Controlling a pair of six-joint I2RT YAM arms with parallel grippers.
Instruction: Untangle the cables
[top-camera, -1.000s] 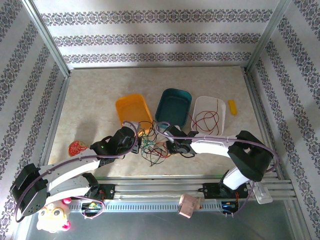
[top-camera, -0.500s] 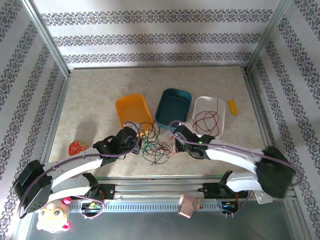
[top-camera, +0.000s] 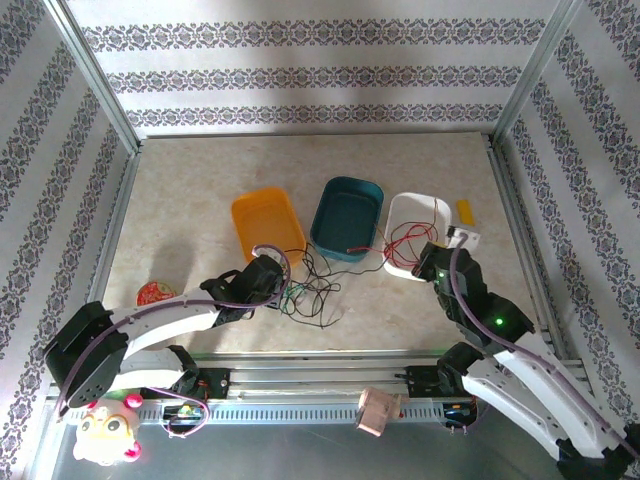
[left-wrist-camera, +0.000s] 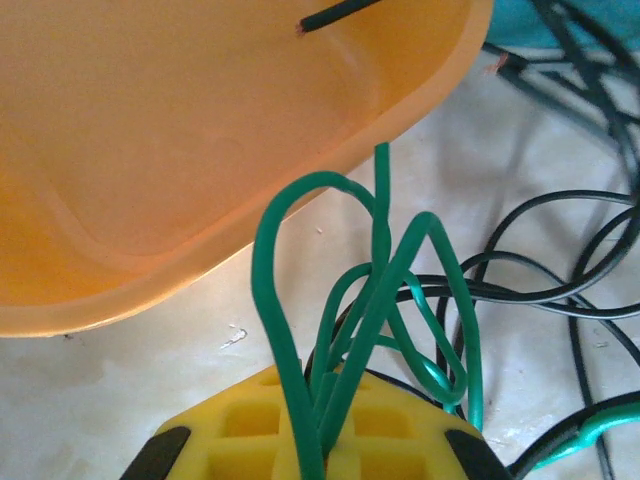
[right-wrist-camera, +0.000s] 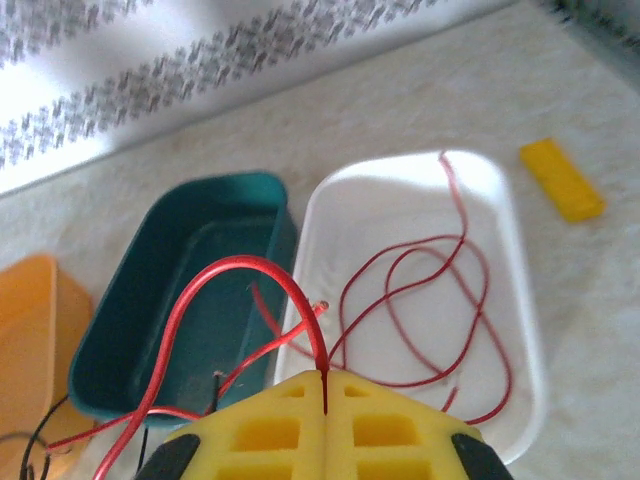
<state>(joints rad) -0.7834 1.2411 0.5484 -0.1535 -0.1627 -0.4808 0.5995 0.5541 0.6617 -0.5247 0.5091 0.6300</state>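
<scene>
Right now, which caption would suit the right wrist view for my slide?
Right jaws shut on a looping red cable; beyond, a white tray holds more red cables, beside a teal tray.

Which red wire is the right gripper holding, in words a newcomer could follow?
Find the white oval plastic tray, rightmost of three trays. At its near edge the right gripper is shut on one thin red wire that arches toward the neighbouring teal plastic tub. The other red wires lie loose inside the white tray; only this one is pinched and raised.
</scene>
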